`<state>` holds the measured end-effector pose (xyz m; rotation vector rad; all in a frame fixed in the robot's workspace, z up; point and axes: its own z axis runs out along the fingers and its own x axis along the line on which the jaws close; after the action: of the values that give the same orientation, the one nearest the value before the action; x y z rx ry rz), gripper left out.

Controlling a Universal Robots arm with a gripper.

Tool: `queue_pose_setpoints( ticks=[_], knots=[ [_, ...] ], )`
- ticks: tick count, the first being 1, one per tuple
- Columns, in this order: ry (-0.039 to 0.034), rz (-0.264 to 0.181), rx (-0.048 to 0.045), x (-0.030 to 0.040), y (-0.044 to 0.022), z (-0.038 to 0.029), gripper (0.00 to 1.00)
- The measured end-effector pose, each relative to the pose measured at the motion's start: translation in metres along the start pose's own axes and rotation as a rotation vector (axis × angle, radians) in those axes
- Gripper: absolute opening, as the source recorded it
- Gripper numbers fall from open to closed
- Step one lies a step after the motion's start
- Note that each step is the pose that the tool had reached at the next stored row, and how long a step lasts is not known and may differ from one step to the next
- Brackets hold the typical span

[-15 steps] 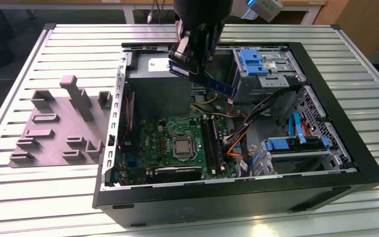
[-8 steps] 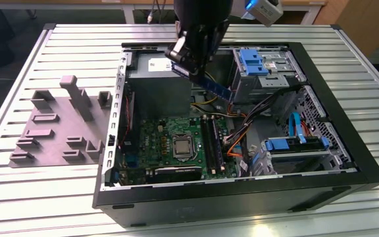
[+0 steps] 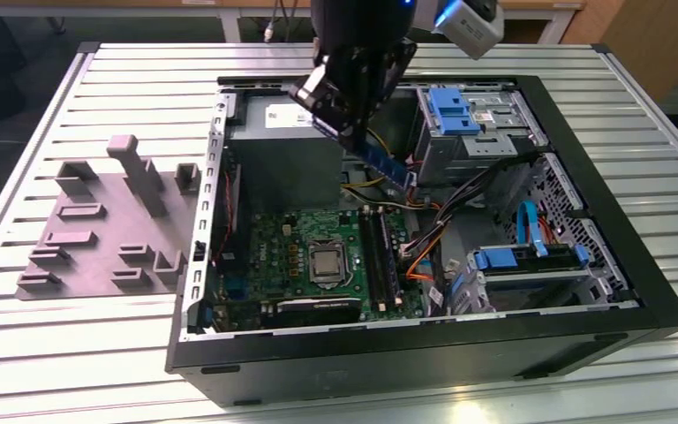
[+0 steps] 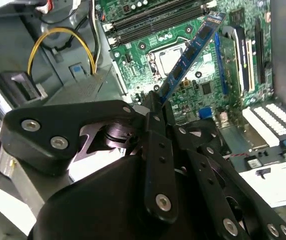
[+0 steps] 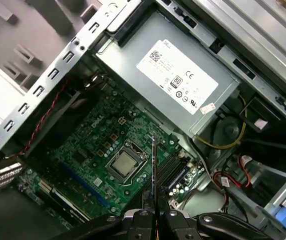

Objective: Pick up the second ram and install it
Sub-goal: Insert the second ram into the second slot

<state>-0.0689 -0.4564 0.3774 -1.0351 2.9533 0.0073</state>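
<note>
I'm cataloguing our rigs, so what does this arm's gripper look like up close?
The gripper is matte black, built of flat linkage bars joined by round silver pins and screws, seen well in the second wrist view. The bars fan out from a bulky black body and narrow toward thin jaws. A grey housing sits beside that body. In the exterior view the gripper hangs from a glossy black wrist with a white-and-blue unit beside it.

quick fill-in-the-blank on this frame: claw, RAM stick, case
1. The claw is shut on the ____.
2. The second ram hangs above the green ____ inside the open computer case.
3. On the exterior view's left, outside the case, the mauve-grey ____ lies on the slatted table.

Missing words: second ram; motherboard; fixture
</note>
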Motion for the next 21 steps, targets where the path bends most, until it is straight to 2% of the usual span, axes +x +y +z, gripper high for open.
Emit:
queue_pose_setpoints(
  ticks=[8,21],
  knots=[
    [0.0009,0.12,0.0026,0.0,0.0,0.0016,0.14],
    [0.0007,0.126,0.0026,0.0,0.0,0.0018,0.14]
  ],
)
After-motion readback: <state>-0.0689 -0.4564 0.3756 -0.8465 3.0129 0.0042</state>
